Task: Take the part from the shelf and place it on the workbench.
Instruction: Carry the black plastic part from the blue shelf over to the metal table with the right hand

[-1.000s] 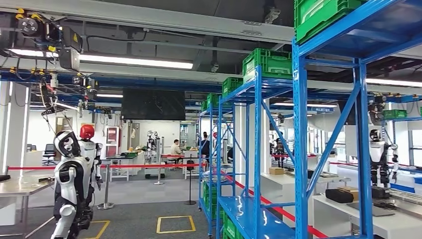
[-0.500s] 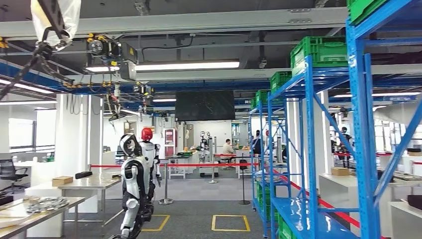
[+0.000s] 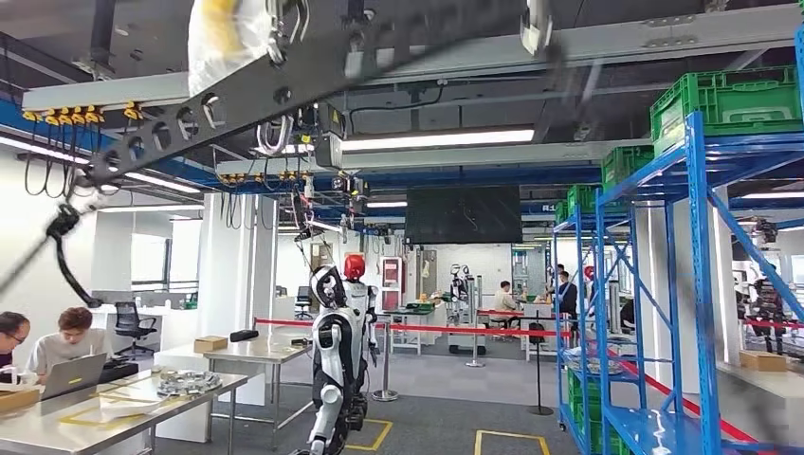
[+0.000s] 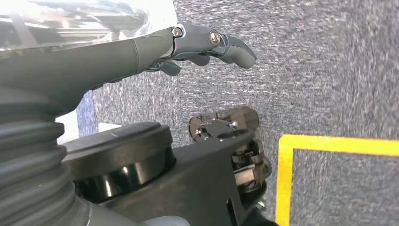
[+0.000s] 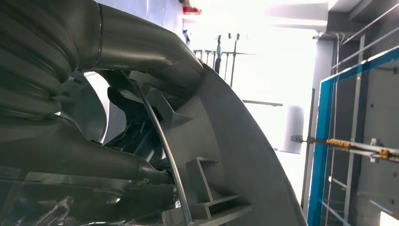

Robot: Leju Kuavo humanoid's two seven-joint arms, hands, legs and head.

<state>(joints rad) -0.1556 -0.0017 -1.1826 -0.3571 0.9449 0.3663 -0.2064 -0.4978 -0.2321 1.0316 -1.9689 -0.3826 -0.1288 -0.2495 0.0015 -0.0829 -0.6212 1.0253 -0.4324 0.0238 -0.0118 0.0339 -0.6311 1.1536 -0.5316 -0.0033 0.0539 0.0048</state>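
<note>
The right hand (image 5: 94,162) clasps the grey ribbed plastic part (image 5: 226,155). The left hand (image 4: 202,44) lies along its clear wrap (image 4: 84,21), grip unclear. The steel workbench (image 3: 57,431) stands well left of the blue shelf (image 3: 697,284).

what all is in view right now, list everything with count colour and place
shelf racks: a row, blue, right side
crates: several, green, on rack tops
workbenches: two, pale tops, lower left
laptop: one, grey, on the nearer workbench
people: two seated at the nearer workbench, more far back
other humanoid robots: several, two white and black in centre aisle
barrier tape: red, across the mid hall
floor markings: yellow, on grey carpet
part: one, grey moulded, held close
right hand: grips the part
left hand: grey, above the carpet, grip unclear
</note>
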